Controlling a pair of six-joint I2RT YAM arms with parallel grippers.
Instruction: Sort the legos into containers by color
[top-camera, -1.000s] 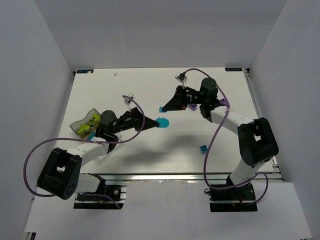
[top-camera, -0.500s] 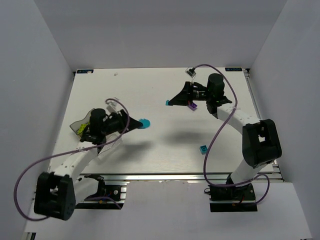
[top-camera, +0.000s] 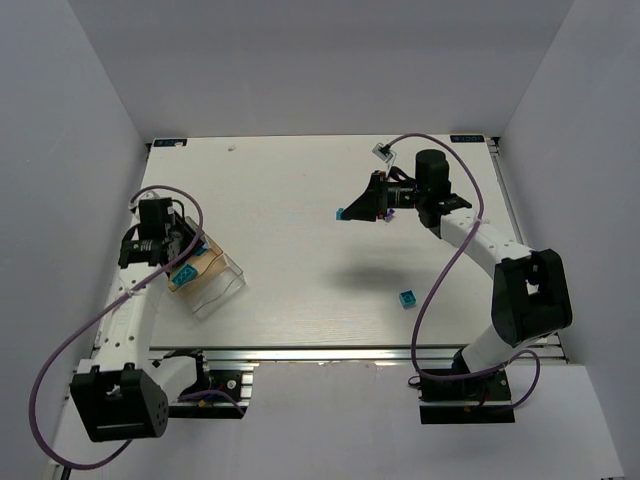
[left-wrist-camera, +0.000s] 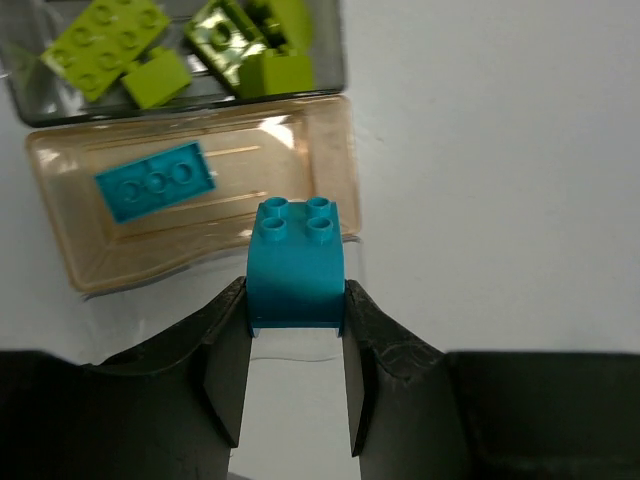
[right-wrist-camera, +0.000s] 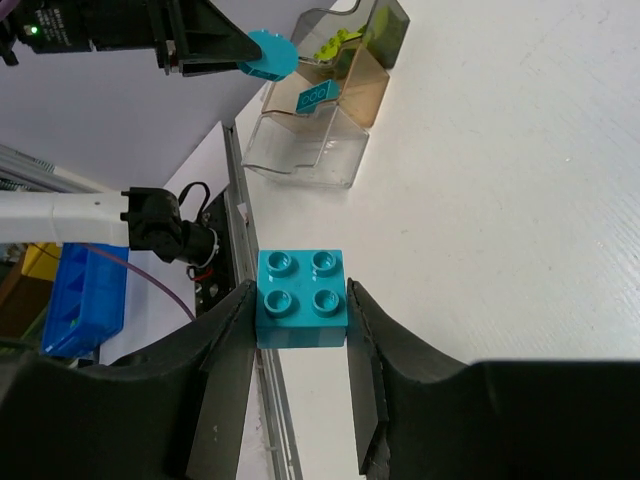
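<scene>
Notes left gripper (left-wrist-camera: 295, 300) jaws clamped on a rounded cyan brick (left-wrist-camera: 295, 265), studs up, poised at the 6 o'clock rim of the tan container (left-wrist-camera: 335, 135). Counts 1 flat cyan brick (left-wrist-camera: 155, 180) inside, and lime bricks (left-wrist-camera: 110, 50) in the grey container (left-wrist-camera: 337, 60) at 12 o'clock. Judges the hold lined up for a colour-matched drop. Notes right gripper (right-wrist-camera: 300, 300) jaws clamped on a 2x2 cyan brick (right-wrist-camera: 301, 283), raised above the table (top-camera: 300, 290), probably bound for the same bin. Logs 1 loose cyan brick (top-camera: 406, 299) at 5 o'clock of that gripper, not yet sorted.

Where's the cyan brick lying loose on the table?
In the top view, the loose cyan brick lies on the right half of the table, near the front edge, left of the right arm.
</scene>
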